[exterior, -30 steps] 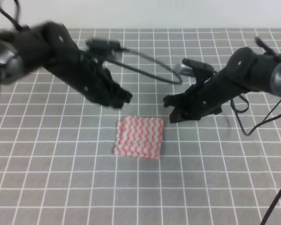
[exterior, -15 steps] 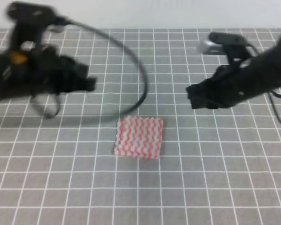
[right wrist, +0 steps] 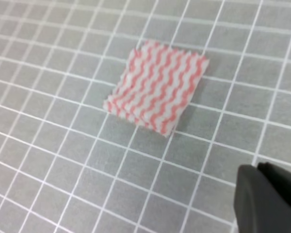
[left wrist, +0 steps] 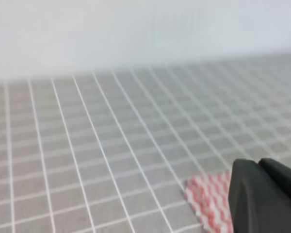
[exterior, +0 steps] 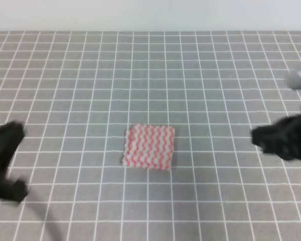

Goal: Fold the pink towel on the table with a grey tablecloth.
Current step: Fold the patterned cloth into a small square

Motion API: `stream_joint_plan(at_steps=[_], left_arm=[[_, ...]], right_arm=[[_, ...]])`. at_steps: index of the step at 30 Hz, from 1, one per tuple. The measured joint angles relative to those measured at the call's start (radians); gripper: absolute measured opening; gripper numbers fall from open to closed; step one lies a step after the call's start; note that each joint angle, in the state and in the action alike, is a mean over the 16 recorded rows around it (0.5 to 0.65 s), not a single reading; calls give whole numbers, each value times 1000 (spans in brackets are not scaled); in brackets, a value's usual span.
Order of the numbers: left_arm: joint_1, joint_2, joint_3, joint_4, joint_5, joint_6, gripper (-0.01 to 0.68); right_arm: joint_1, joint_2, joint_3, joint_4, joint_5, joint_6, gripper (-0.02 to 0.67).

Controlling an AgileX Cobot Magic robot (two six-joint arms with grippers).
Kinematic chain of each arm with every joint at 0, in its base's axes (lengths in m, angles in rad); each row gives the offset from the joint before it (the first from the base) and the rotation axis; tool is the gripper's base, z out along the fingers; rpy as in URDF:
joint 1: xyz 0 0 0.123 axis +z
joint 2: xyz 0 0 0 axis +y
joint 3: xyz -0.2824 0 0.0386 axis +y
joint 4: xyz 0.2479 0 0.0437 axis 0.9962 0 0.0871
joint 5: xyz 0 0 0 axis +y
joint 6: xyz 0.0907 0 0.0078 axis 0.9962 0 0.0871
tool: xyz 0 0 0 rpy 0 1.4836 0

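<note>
Grey tablecloth under folded pink towel

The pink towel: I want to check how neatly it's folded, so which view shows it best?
The right wrist view: the pink towel is in the upper middle, whole and sharp, layered edges visible. The exterior high view shows it whole but smaller. The left wrist view catches one blurred corner behind the tool.

Folded pink towel flat mid-table
</note>
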State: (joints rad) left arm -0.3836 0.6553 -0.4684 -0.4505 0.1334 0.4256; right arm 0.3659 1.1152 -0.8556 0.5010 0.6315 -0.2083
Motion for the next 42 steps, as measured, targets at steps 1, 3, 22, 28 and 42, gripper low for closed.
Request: stream_joint_plan(at_steps=[1, 3, 22, 28, 42], left_arm=[[0, -45, 29, -1, -6, 0, -2], [0, -137, 81, -3, -14, 1, -2], [0, -676, 411, 16, -18, 10, -3], [0, -685, 472, 15, -21, 10, -3], [0, -686, 488, 12, 30, 10, -3]], right_arm=[[0, -38, 27, -3, -10, 0, -16], [0, -113, 81, -9, -33, -1, -16], [0, -693, 532, -19, -450, -59, -16], [-1, -745, 591, -25, -549, -102, -16], [-1, -749, 610, -37, -578, -138, -16]])
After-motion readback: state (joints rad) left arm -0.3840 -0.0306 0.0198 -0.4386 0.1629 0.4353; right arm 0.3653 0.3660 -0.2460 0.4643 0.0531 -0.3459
